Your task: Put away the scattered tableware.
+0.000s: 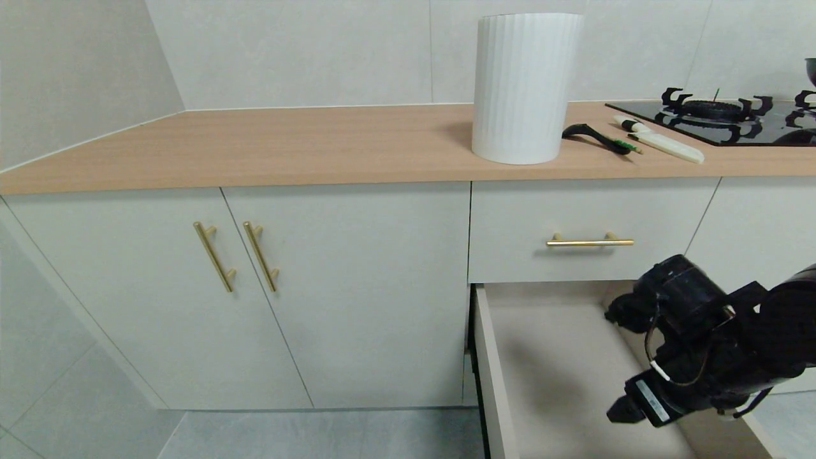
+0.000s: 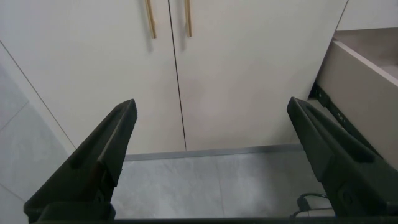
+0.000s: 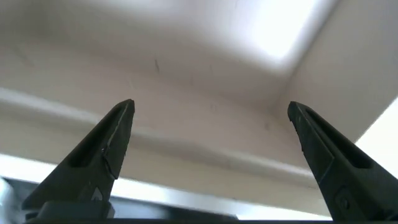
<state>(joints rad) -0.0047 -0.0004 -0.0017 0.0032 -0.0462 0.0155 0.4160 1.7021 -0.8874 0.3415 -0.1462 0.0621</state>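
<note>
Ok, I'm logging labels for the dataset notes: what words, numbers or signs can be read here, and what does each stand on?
White sticker on the right arm: it bears print, but too small to read.
White ribbed canister, knife, drawer handle, gas hob: no writing seen on any.
No text in these views can be read.

A white ribbed canister (image 1: 523,89) stands on the wooden tabletop (image 1: 287,146), near a black gas hob (image 1: 707,124); gold-handled cupboard doors (image 1: 344,287) below.
</note>
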